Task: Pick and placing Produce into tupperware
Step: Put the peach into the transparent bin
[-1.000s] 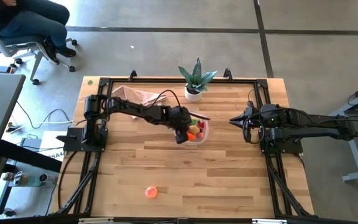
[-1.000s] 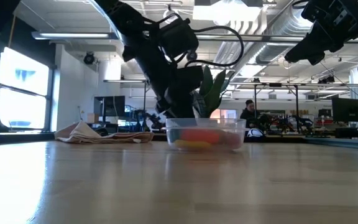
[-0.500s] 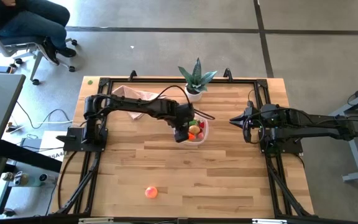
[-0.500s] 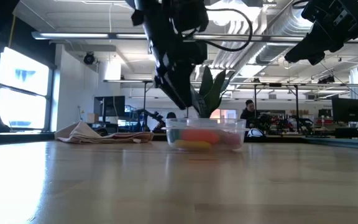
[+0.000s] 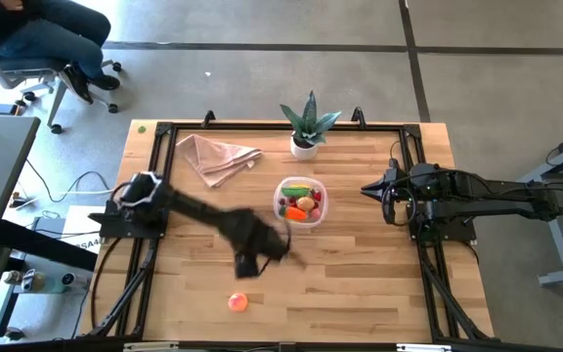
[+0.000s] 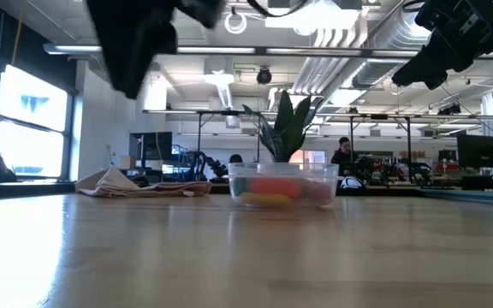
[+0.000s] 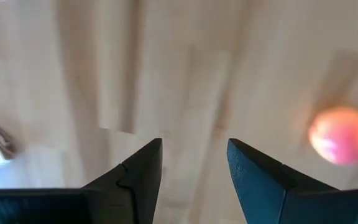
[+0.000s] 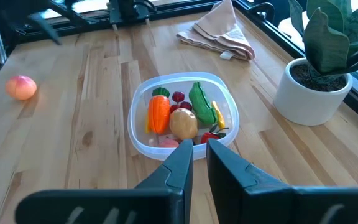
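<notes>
The clear tupperware (image 5: 301, 200) stands mid-table with produce in it: an orange carrot (image 8: 159, 114), a green pod (image 8: 201, 102), a tan round piece (image 8: 183, 122) and small red bits. A pink-orange peach (image 5: 238, 302) lies alone on the wood near the front edge. My left gripper (image 5: 245, 266) hangs above the table just beyond the peach, pointing down. In the left wrist view my left gripper (image 7: 194, 162) is open and empty, and the peach (image 7: 337, 135) lies off to one side. My right gripper (image 8: 199, 149) waits at the right, shut, aimed at the tupperware from a distance.
A crumpled beige cloth (image 5: 218, 156) lies at the far left. A spiky green plant in a white pot (image 5: 307, 129) stands at the far edge behind the tupperware. Black frame rails (image 5: 150, 264) run along the table's sides. Bare wood surrounds the peach.
My left gripper has risen from the tupperware's left rim and swung fast toward the table's near edge and somewhat left, ending close to the peach and tipped to point straight down. The tupperware, its contents and the peach have stayed where they were.
</notes>
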### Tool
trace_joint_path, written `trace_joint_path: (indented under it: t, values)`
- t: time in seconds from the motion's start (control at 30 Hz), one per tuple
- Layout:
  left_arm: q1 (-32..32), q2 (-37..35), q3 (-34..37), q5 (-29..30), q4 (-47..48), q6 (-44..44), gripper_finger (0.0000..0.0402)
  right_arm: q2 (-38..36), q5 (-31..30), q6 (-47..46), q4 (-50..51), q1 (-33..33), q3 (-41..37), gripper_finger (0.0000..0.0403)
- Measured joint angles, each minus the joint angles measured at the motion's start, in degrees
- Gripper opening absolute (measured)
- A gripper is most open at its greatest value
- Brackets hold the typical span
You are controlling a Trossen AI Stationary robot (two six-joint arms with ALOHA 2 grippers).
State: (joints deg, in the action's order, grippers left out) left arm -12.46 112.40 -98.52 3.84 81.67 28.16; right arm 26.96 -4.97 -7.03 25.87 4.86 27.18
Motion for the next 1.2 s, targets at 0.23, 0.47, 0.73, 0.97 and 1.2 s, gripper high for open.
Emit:
trace_joint_path:
  t: [0.23, 0.47, 0.73, 0.97, 1.2]
  values:
    - [-16.16, -3.06, 0.02, 6.06, 2.02, 13.45, 0.0168, 0.0, -0.02, 0.02, 0.0, -0.01, 0.0, 0.0035]
    - [-28.73, -7.82, 0.0, 23.09, -3.3, 31.05, 0.0166, 0.02, -0.02, 0.0, 0.0, 0.0, 0.0, 0.0035]
    - [-30.57, -6.98, 0.0, 22.95, -7.53, 35.01, 0.0176, 0.0, -0.02, 0.0, 0.0, 0.0, 0.0, 0.0035]
    - [-30.07, -5.35, -0.04, 21.99, -8.38, 35.28, 0.0245, 0.01, -0.02, 0.01, 0.01, 0.0, 0.0, 0.0035]
    - [-27.42, -4.29, 0.28, 16.46, -8.26, 31.47, 0.0304, 0.0, -0.01, 0.01, 0.02, 0.0, 0.0, 0.0035]
